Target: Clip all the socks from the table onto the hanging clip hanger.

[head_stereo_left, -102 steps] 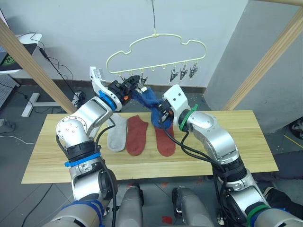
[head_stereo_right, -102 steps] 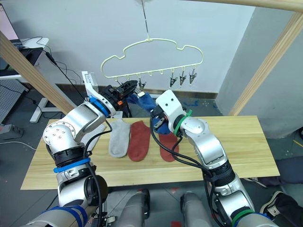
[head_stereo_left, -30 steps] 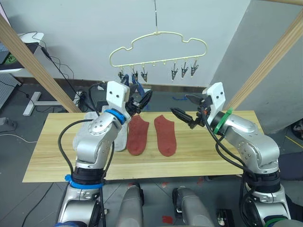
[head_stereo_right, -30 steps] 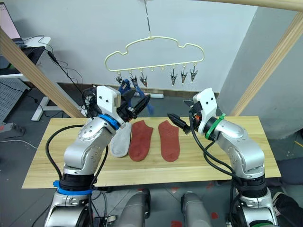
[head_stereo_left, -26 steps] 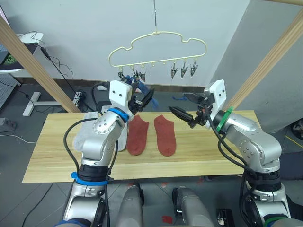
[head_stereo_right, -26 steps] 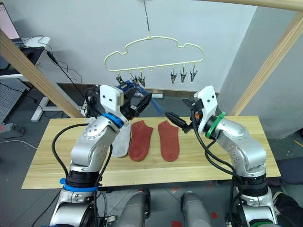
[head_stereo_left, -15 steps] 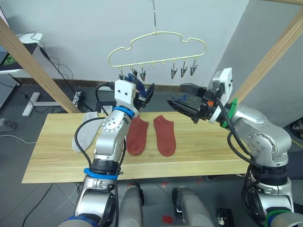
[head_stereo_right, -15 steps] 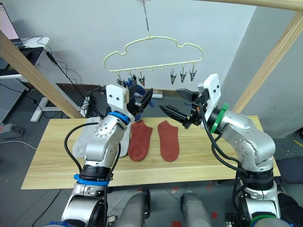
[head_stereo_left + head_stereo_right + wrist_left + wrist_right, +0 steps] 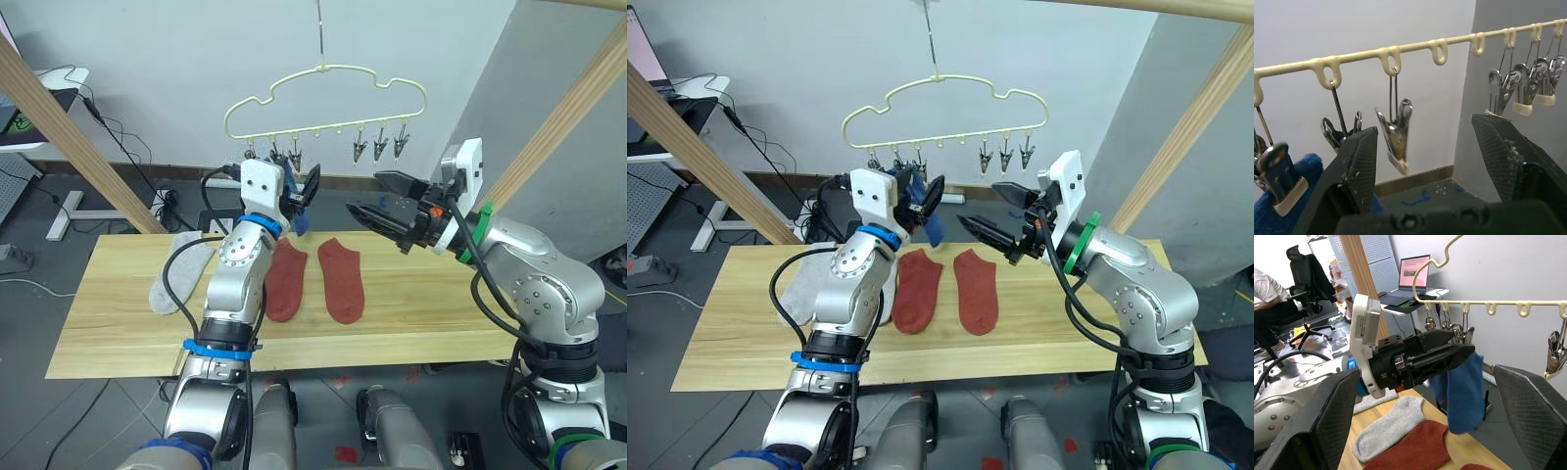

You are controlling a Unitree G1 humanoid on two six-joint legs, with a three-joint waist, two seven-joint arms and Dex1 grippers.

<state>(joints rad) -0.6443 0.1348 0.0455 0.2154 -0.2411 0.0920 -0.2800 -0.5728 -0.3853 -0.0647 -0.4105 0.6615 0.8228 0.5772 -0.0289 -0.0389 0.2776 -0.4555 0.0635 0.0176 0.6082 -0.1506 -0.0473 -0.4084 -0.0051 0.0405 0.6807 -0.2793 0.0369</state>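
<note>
Since a moment ago your left gripper (image 9: 306,186) has stayed up at the thin wire clip hanger (image 9: 326,106), fingers spread, empty; soft blue sock (image 9: 1464,390) hangs clipped, rust socks (image 9: 313,279) lie on the plank worktop (image 9: 431,313); right gripper (image 9: 380,210) is open, empty

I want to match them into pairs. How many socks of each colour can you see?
Grey socks: 2, on the table
Red socks: 2, on the table
Blue socks: 1 that I can tell, hanging from the hanger
Total: 5
</note>
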